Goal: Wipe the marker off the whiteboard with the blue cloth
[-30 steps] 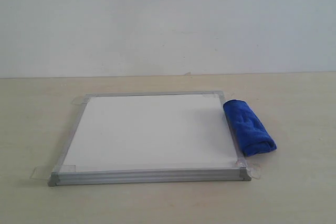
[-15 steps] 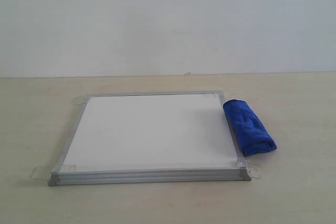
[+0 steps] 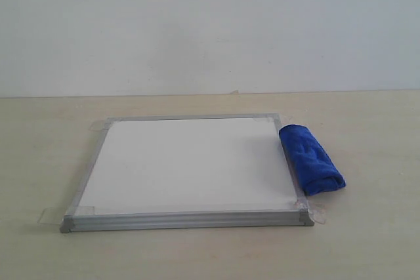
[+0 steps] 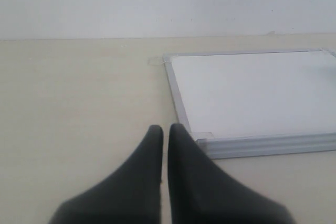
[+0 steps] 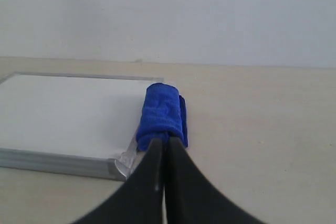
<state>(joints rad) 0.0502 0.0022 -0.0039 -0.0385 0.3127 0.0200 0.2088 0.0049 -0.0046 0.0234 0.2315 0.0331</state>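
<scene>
I am seeing the blue cloth lying lengthwise straight ahead of my right gripper, whose fingers are pressed together.

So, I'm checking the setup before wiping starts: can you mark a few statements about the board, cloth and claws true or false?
1. The cloth lies in the middle of the board. False: it lies against the board's right edge in the exterior view.
2. The left claw and right claw are both shut. True.
3. The right claw holds the cloth. False: it holds nothing.
4. Clear tape sits at the board's corners. True.
</scene>
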